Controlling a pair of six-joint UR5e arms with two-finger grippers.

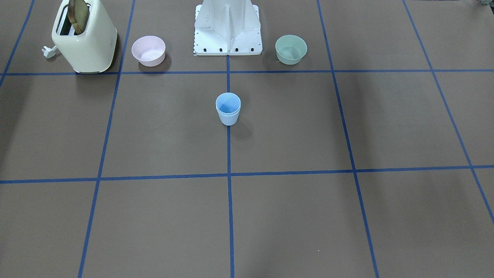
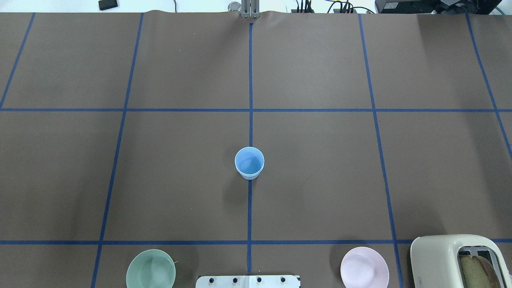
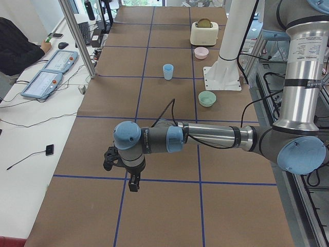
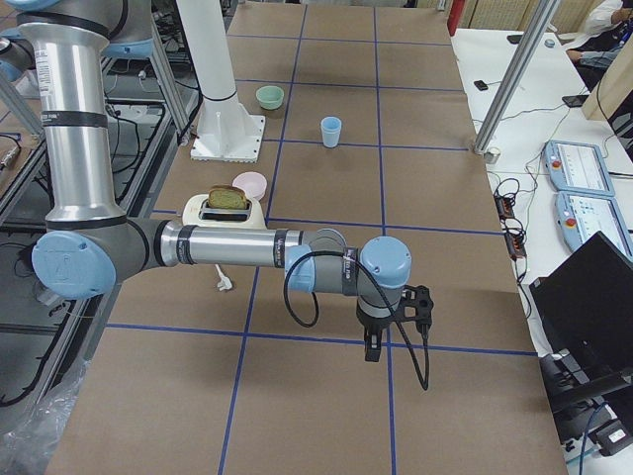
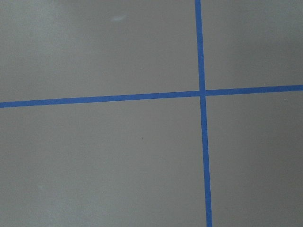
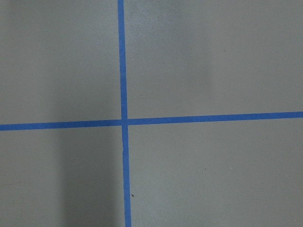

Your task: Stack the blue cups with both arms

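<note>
– Far from both grippers, at the middle of the table, what stood?
– The blue cups stood there, upright, one inside the other. Two rims showed, one just above the other. They sat on one of the blue tape lines.
– Where was the left gripper?
– The left gripper hung above the table at the end of its stretched arm, fingers pointing down, well apart from the cups. Under it, the wrist camera saw only a crossing of the tape lines.
– Was it open or closed?
– I could not tell. It showed only in a side view.
– And the right gripper?
– The right gripper hung the same way toward the other end of the table, also well apart from the cups and over a tape crossing. Whether it was open or closed, I could not tell either.
– What else lay near them?
– The green bowl lay between the left gripper and the cups, beside the white base mount. On the right gripper's side, the cream toaster, with a slice of bread in its slot, was nearer to that gripper than the pink bowl just beyond it.
</note>
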